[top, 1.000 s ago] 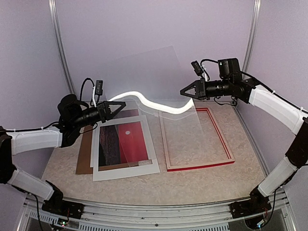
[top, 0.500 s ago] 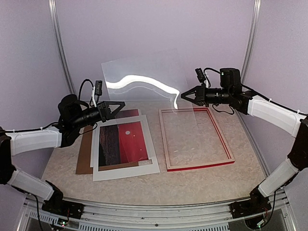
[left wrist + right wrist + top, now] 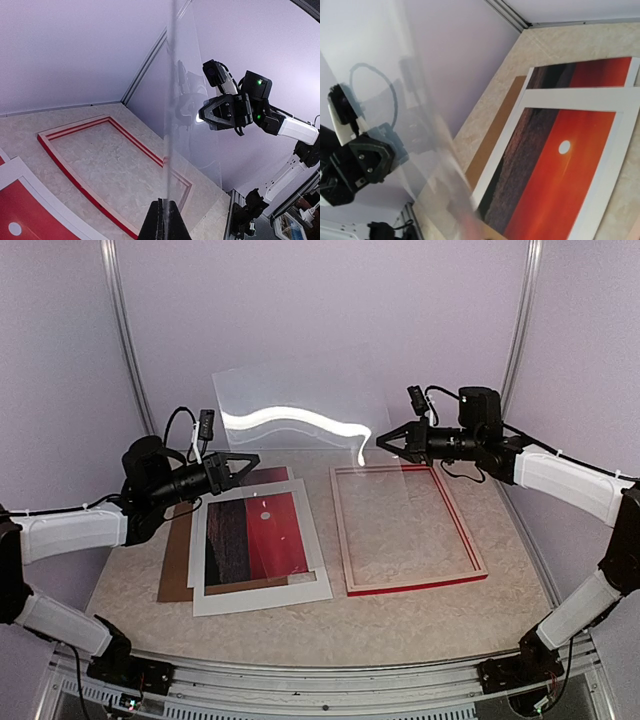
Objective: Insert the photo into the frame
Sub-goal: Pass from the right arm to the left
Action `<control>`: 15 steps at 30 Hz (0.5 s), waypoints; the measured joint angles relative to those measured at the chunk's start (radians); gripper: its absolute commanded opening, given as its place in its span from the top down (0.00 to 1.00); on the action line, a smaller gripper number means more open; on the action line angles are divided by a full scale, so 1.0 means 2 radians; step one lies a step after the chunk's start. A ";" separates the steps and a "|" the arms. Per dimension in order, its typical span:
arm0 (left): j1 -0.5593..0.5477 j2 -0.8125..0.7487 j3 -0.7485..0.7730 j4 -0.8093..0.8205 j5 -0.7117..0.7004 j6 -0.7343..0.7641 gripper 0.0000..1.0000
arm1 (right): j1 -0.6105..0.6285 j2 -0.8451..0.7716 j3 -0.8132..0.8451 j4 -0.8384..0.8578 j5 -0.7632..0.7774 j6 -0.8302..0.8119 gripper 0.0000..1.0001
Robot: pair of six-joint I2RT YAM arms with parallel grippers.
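Left gripper [image 3: 250,456] clamped, right gripper [image 3: 384,443] just opening: the clear pane [image 3: 300,395] stands upright between them, clear of frame [image 3: 415,585] and photo [image 3: 275,535] below.

The frame [image 3: 415,584] lies flat on the tabletop [image 3: 400,630], right of centre. Left of it, with a gap between, lies the mat sheet [image 3: 262,594]. The photo [image 3: 262,535] sits under it and shows through its opening. Both rest on the backing board [image 3: 175,560], which juts out at the left. Behind and above them a clear sheet [image 3: 300,390] stands in the air, pinched about halfway up its side by the left fingers [image 3: 250,456], with the right fingers [image 3: 385,440] just opening at the other side.
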 measured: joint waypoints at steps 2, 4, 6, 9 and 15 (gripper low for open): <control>0.002 -0.001 0.007 -0.023 -0.004 0.000 1.00 | 0.000 0.000 0.000 -0.005 0.005 -0.004 0.76; 0.005 -0.003 0.018 -0.051 -0.007 -0.001 1.00 | -0.002 0.000 0.001 -0.020 0.017 -0.018 0.65; 0.007 -0.006 0.032 -0.080 -0.009 -0.004 1.00 | -0.004 0.000 0.002 -0.042 0.032 -0.030 0.52; 0.008 -0.014 0.052 -0.127 -0.010 -0.006 1.00 | -0.007 0.000 0.003 -0.076 0.058 -0.049 0.37; 0.009 -0.033 0.097 -0.226 -0.012 -0.013 1.00 | -0.014 0.000 0.004 -0.144 0.121 -0.082 0.30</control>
